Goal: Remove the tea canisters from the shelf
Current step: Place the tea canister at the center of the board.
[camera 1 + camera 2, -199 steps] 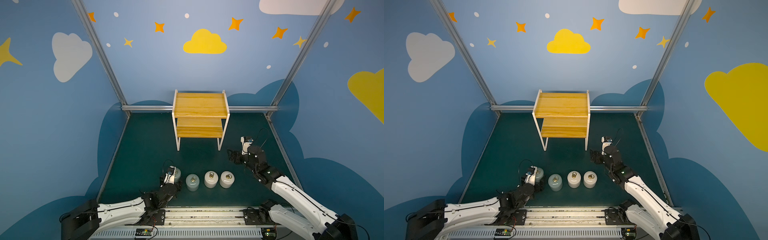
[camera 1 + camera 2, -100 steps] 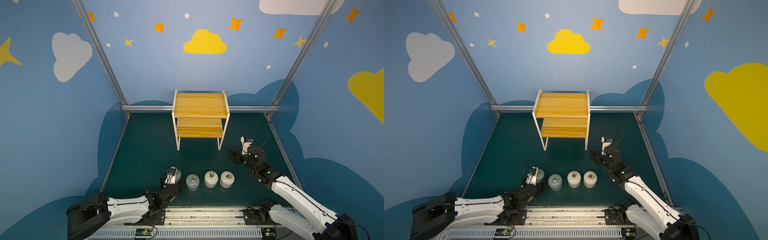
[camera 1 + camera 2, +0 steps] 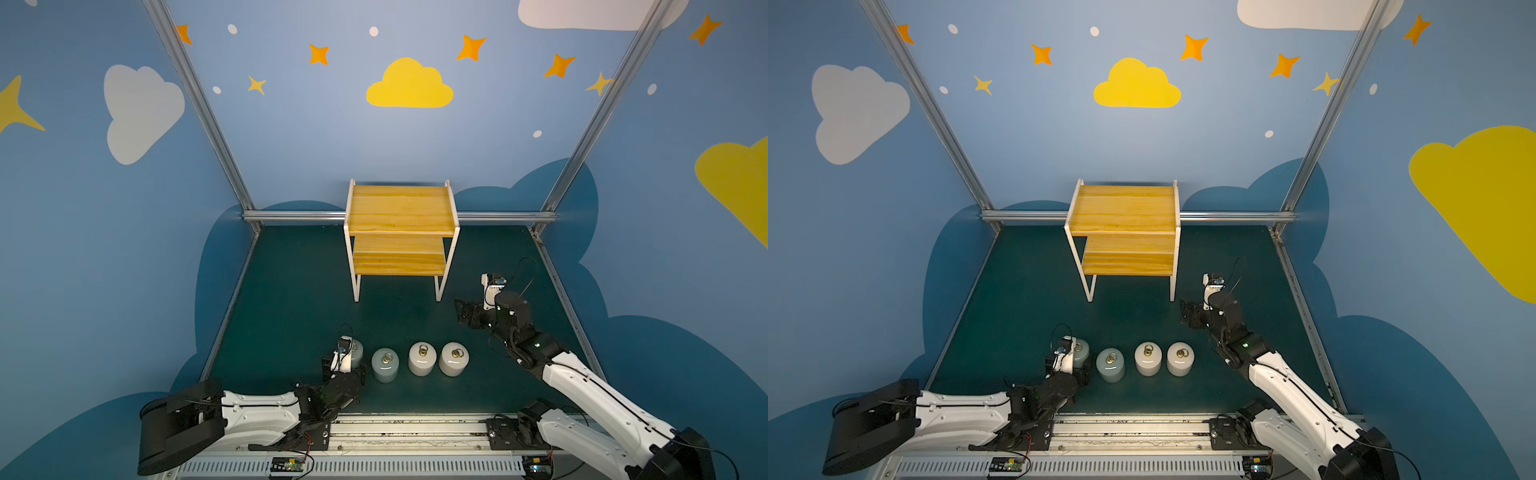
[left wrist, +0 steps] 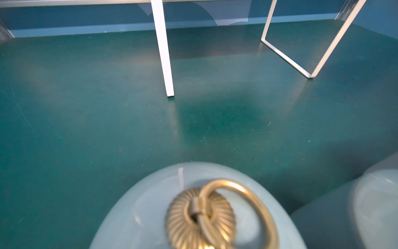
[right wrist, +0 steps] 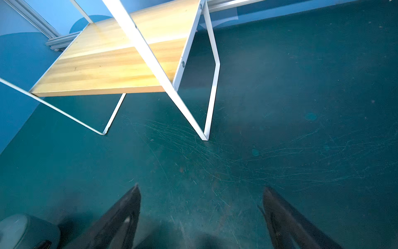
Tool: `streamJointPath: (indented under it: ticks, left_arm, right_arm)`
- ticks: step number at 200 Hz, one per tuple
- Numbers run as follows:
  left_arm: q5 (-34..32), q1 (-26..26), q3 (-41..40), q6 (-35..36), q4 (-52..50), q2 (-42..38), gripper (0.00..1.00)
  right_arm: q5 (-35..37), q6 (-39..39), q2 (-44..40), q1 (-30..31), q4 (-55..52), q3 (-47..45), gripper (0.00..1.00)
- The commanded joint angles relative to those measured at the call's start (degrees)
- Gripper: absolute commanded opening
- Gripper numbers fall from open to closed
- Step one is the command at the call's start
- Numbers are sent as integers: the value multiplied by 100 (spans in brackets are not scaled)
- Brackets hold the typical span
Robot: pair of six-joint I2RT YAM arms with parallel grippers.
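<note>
Blue walls (image 3: pixel 415 137) with painted clouds (image 3: pixel 409 85) and stars (image 3: pixel 319 54), dark teal floor (image 3: pixel 299 299)

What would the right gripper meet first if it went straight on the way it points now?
The open right gripper would probably reach the green table first, just short of the nearest leg of the shelf; depth is unclear.

The white-and-black left arm (image 3: pixel 257 411) lies low along the front, its black parallel left gripper (image 3: pixel 347 368) clamped on a pale grey-blue lidded canister (image 3: pixel 357 351). The white-and-black right arm (image 3: pixel 582 386) reaches forward, its right gripper (image 5: pixel 201 187) spread wide and empty.
</note>
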Motion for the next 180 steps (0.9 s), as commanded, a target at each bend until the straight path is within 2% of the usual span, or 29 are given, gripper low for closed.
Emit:
streamJointPath:
  ticks: [1, 116, 180]
  left_arm:
    - [-158, -80, 140, -174, -82, 50, 70]
    - [-190, -208, 256, -308, -547, -110, 83]
    - [-194, -317, 359, -392, -820, -157, 84]
  right_arm:
    - [8, -7, -17, -22, -54, -64, 91]
    - [42, 2, -34, -28, -2, -136, 91]
    - [52, 5, -60, -32, 7, -170, 91]
